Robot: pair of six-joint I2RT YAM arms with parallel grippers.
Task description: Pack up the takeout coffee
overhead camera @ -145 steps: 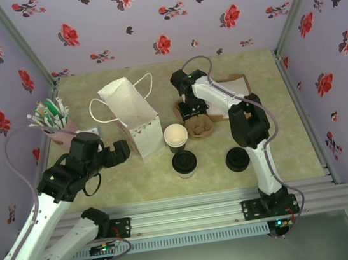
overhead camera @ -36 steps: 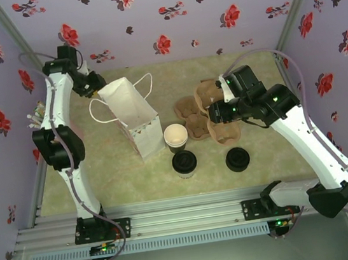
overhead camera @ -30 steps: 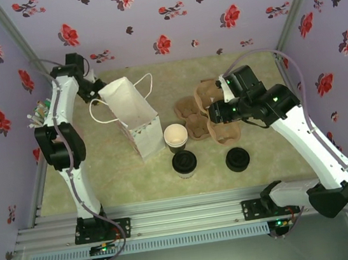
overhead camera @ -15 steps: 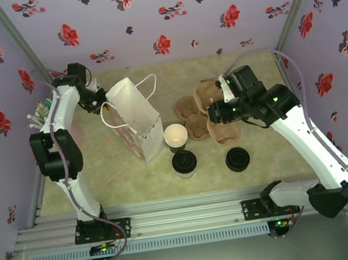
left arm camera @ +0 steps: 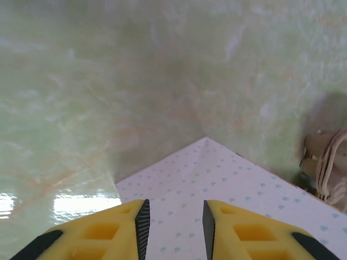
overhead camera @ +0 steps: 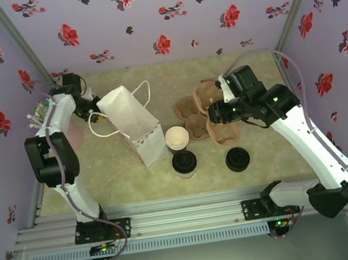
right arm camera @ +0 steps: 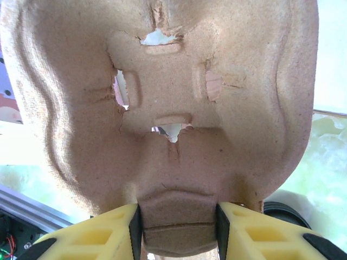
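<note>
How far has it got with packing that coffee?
Done: the coffee is lidded, though it stands on the table, outside the white paper bag. In hand: the right tool is clamped on a cardboard cup carrier, and the left tool is at the bag's top edge. Left, I'd guess: set the coffee in the carrier and get it into the bag.

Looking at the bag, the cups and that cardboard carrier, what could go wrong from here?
The right fingers pinch the cup carrier by the middle ridge between its two cup wells, and the pulp around its cutouts is torn; it may rip or slip. The white paper bag stands beside the lidless cup, with the left fingers at its top; a tug could tip the bag onto that cup or the takeout coffee.
</note>
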